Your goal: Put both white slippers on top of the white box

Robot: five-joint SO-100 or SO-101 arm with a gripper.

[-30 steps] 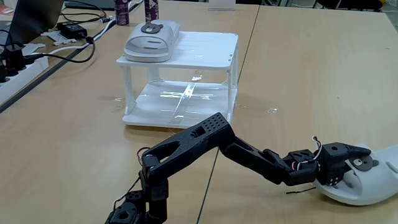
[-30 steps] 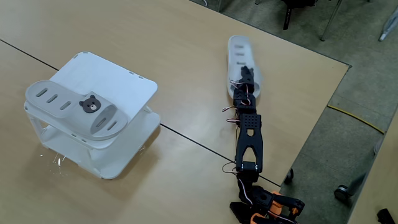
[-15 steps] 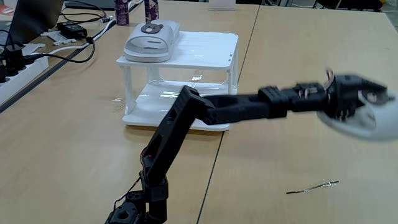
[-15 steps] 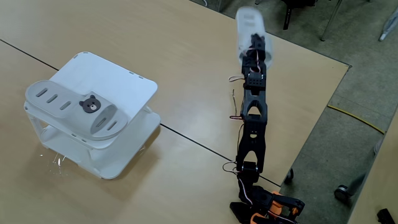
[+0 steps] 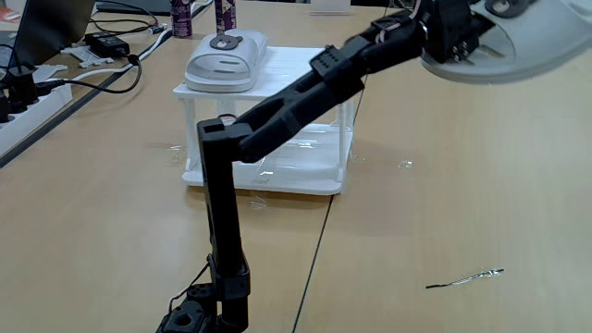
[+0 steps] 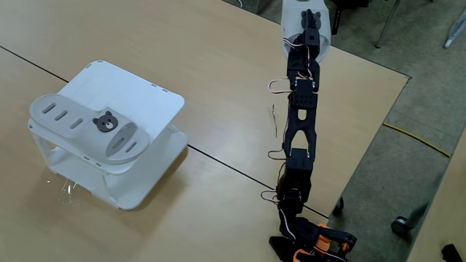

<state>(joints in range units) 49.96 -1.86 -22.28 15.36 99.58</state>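
Now second slipper (image 5: 504, 42) lifted off the surface (image 5: 444, 185), jaws gripping it; first slipper (image 6: 87, 127) already on white box (image 6: 149, 102).

Wooden bench (image 5: 462, 185): white box (image 5: 314, 69), power strip (image 5: 28, 102), cables, two purple bottles (image 5: 182, 17), thin loose wire (image 5: 462, 277).
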